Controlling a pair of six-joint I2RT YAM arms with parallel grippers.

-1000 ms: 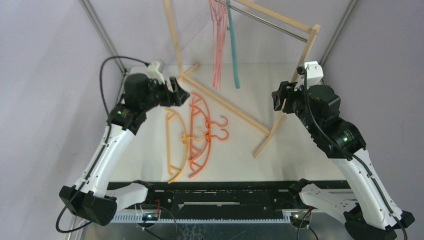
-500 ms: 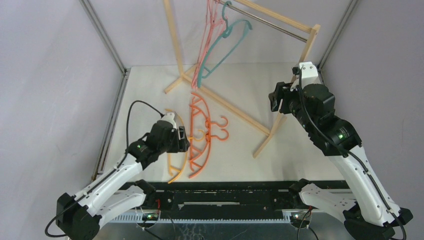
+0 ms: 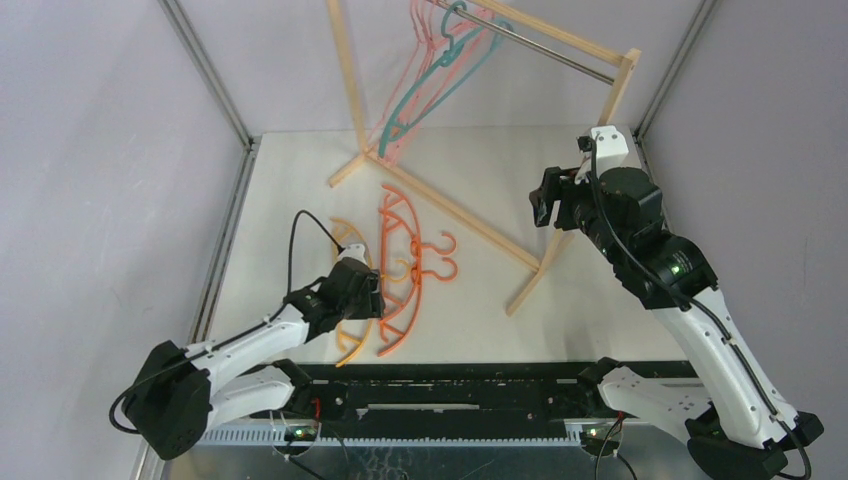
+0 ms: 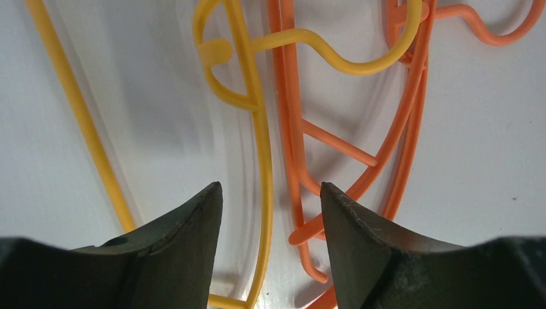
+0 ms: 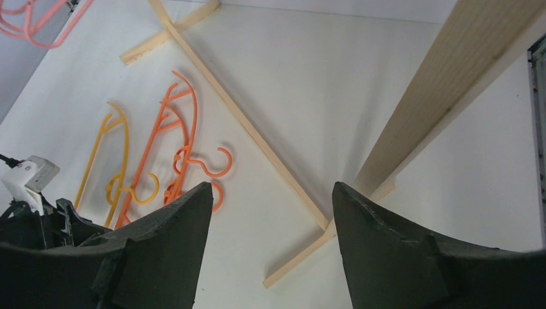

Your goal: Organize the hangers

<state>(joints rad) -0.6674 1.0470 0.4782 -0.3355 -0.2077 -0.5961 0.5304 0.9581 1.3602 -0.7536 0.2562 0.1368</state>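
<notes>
- Three hangers lie on the table's near left: a yellow hanger and two orange hangers.
- Left gripper, wide open and empty, straddles the yellow bar; pickup step.
- Next: descend, close.
- Right gripper hovers open, empty.

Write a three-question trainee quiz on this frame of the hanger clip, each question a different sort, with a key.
1. True or false: the left claw is shut on the yellow hanger.
2. Multiple choice: where is the teal hanger? A) flat on the table B) on the metal rod of the wooden rack C) in the right claw
3. Fill in: the hangers lying right of the yellow one on the table are ____ in colour.

Key:
1. False; its jaws stand open, with the yellow bar between them.
2. B; it hangs there beside the pink wire hangers.
3. Orange.
</notes>
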